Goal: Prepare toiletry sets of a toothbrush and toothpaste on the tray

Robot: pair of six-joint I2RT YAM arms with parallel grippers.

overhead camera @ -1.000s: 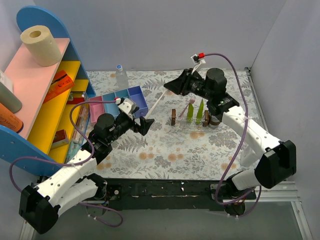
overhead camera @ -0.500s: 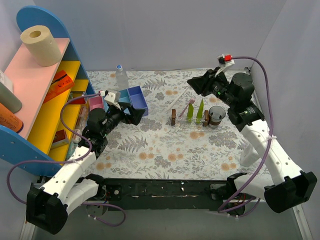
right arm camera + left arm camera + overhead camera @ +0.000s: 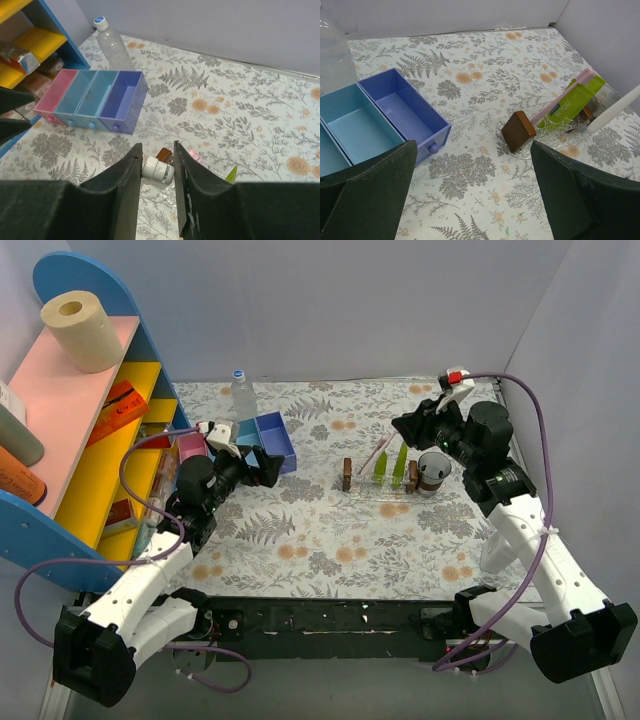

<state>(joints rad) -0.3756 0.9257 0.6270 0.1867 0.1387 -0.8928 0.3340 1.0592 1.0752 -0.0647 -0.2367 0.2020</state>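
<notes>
Left claw [image 3: 472,147]: fingers spread wide with nothing between them, hanging over the flowered table [image 3: 485,55].
Right claw [image 3: 156,149]: fingers drawn in on a white stick [image 3: 159,170] and pinching it.
White stick: seen end-on between the right claw's fingers. From the left claw's camera it slanted down at the far right, with its lower end at the tray beside the toothpaste.
Tray [image 3: 547,142]: clear plastic, flat on the table. It lay ahead and to the right of the left claw, well apart from it, and just below the right claw's fingertips.
Toothbrush [image 3: 565,96]: pink, on the tray, slanting away from the left claw. Its near end met a brown block [image 3: 518,131] and its length ran close along the toothpaste.
Toothpaste [image 3: 572,107]: two yellow-green tubes side by side on the tray, just right of the toothbrush as the left claw saw them. Only one green tip showed under the right claw.
Brown block: at the tray's end nearest the left claw, off to the left of the right claw's fingers.
Cup [image 3: 433,472]: just beside the tray's far end, near the right claw and well apart from the left one.
Compartment box [image 3: 400,107]: blue and pink, open on top, just ahead and left of the left claw.
Bottle [image 3: 332,55]: clear, upright, beyond the box at the left claw's far left.
</notes>
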